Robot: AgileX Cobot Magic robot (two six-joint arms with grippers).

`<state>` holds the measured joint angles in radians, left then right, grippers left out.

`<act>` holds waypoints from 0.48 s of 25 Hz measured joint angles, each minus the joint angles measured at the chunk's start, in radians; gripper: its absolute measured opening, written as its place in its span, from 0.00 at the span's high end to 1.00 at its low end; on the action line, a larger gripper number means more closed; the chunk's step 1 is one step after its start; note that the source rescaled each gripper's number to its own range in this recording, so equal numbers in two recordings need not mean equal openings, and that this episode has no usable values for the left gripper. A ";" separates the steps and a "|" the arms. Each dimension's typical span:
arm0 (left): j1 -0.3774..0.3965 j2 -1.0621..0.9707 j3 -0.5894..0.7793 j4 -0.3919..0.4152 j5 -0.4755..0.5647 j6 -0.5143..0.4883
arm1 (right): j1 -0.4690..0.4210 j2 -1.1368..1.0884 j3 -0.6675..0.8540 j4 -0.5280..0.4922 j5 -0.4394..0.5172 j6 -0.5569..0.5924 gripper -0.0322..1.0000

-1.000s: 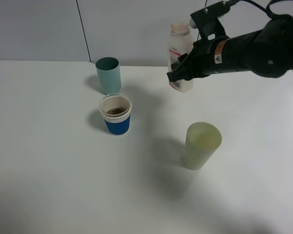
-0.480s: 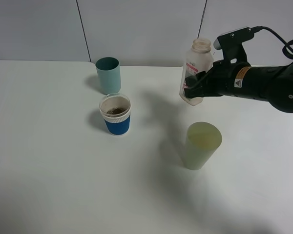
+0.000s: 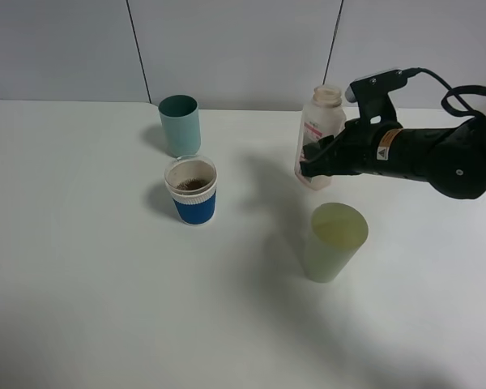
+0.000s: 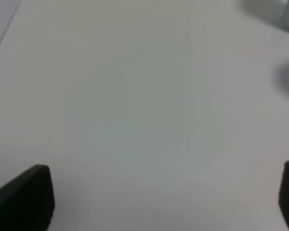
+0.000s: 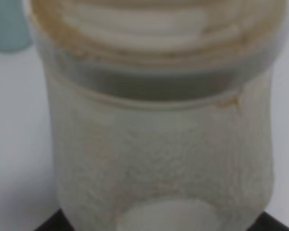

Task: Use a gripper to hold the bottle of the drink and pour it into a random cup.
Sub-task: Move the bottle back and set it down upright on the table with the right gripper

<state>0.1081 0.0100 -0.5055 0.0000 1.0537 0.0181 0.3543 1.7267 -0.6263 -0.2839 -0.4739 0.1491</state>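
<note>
My right gripper [image 3: 317,156] is shut on the bottle [image 3: 319,134], a whitish translucent bottle with a pink-and-white label. It holds the bottle upright just above the table, behind the pale yellow-green cup. The bottle fills the right wrist view [image 5: 159,125], with brown residue at its neck. The cup [image 3: 192,190], white with a blue sleeve, stands left of centre with the brown drink [image 3: 192,184] inside. My left gripper [image 4: 159,197] is open over bare table; only its fingertips [image 4: 24,197] show.
A teal cup [image 3: 181,124] stands behind the blue-sleeved cup. A pale yellow-green cup [image 3: 334,241] stands right of centre, in front of the bottle. The white table [image 3: 89,284] ends at a grey back wall.
My right gripper has carried the bottle to the right and lowered it toward the table, keeping it upright. The cups have not moved.
</note>
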 joint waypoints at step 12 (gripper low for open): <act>0.000 0.000 0.000 0.000 0.000 0.000 | -0.009 0.063 0.000 0.025 -0.036 -0.207 0.97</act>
<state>0.1081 0.0100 -0.5055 0.0000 1.0537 0.0181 0.3454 1.7898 -0.6263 -0.2591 -0.5094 -0.0575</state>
